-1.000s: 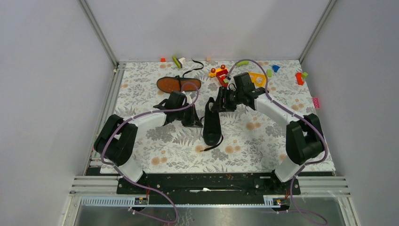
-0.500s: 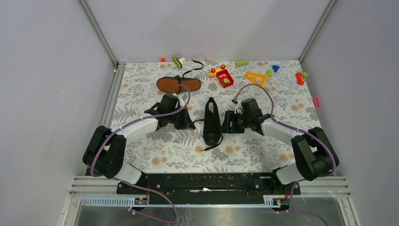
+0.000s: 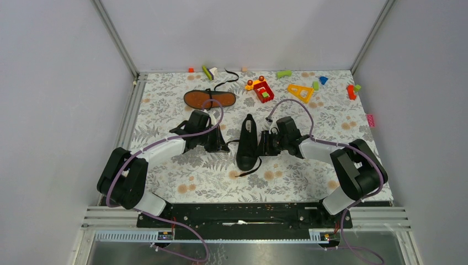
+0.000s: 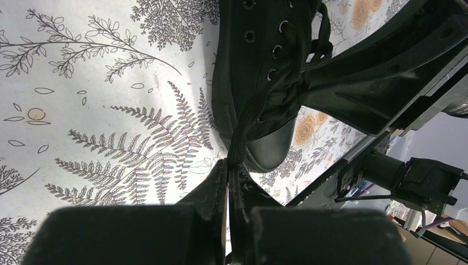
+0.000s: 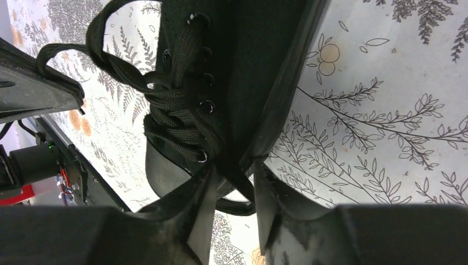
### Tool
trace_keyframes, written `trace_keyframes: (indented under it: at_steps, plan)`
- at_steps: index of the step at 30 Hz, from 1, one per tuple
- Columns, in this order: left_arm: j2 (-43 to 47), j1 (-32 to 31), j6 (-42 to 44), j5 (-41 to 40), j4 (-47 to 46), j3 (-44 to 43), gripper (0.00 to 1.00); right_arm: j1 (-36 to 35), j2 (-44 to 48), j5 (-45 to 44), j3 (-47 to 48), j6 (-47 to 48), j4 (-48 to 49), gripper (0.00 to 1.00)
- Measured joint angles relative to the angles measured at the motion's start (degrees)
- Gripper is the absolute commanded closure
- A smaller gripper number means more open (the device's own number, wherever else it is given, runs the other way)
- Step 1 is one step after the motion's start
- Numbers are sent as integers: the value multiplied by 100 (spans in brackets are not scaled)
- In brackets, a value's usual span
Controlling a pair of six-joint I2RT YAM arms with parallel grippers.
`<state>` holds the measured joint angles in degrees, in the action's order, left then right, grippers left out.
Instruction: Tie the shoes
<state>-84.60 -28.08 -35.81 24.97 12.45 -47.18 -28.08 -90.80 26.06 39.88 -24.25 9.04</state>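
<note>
Seemingly the lace-gathering step: the left tool (image 4: 228, 165) is clamped on one lace (image 4: 243, 124) of the shoe (image 3: 248, 142). The right tool (image 5: 234, 175) straddles another strand, jaws apart. Next it should close and pull.

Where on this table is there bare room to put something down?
Bare cloth lies between the upright shoe and the arm bases, and beyond the right arm toward the pink block. Crowded: the middle around that shoe, and the far edge with toy blocks.
</note>
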Motion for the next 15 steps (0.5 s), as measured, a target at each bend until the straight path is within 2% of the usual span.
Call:
trace_keyframes:
  at_steps: [2, 5, 9, 15]
  plan:
    - [0, 0, 0, -2, 13, 0, 100, 0, -7, -15, 0, -4, -15, 86]
    - [0, 2, 0, -98, 111, 0, 100, -7, 28, -33, -4, -7, -90, 99]
    - [37, 109, -66, -291, 140, 96, 100, -11, 315, -236, 4, 9, -452, 100]
    - [304, 793, -278, -522, 92, 538, 100, 59, 509, -505, 262, 13, -1141, 100]
